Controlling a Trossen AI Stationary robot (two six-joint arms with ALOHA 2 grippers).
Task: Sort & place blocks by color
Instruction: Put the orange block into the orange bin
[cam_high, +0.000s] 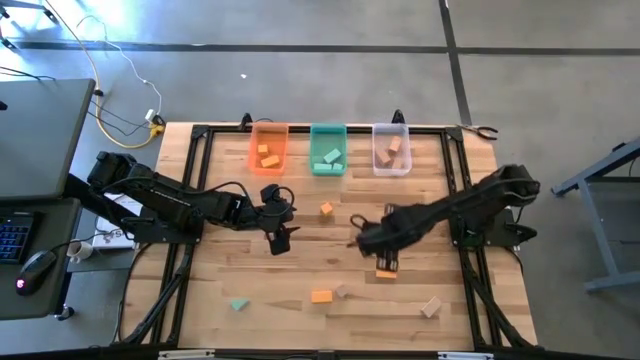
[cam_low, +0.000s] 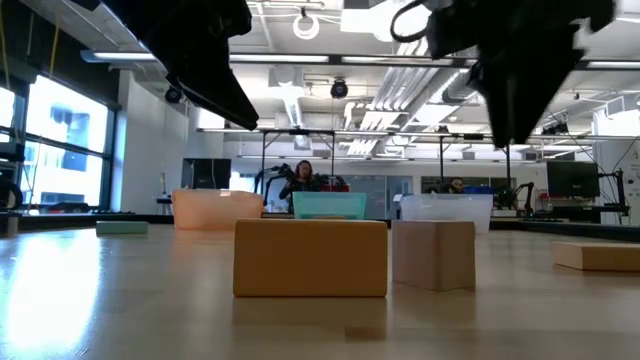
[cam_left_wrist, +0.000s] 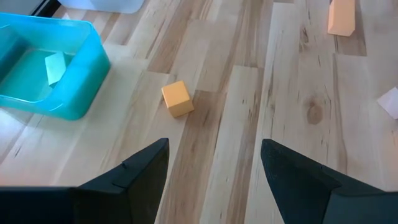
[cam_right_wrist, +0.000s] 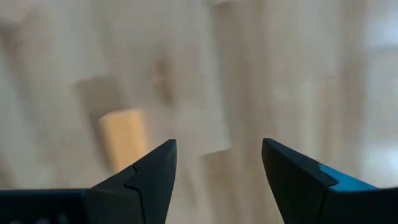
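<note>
open left pincer (cam_left_wrist: 214, 171) above wood table (cam_left_wrist: 286, 112); orange cube (cam_left_wrist: 177, 98) near teal bin (cam_left_wrist: 81, 74).

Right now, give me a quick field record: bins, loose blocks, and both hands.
bins: orange bin, green bin, clear bin along the far edge, each holding blocks
loose orange blocks: one cube mid-table, one brick near front, one under the right hand
loose teal block: front left
loose wood blocks
left hand: open, empty
right hand: open, empty

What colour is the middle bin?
Teal-green middle bin; clearest in the high view.
</note>
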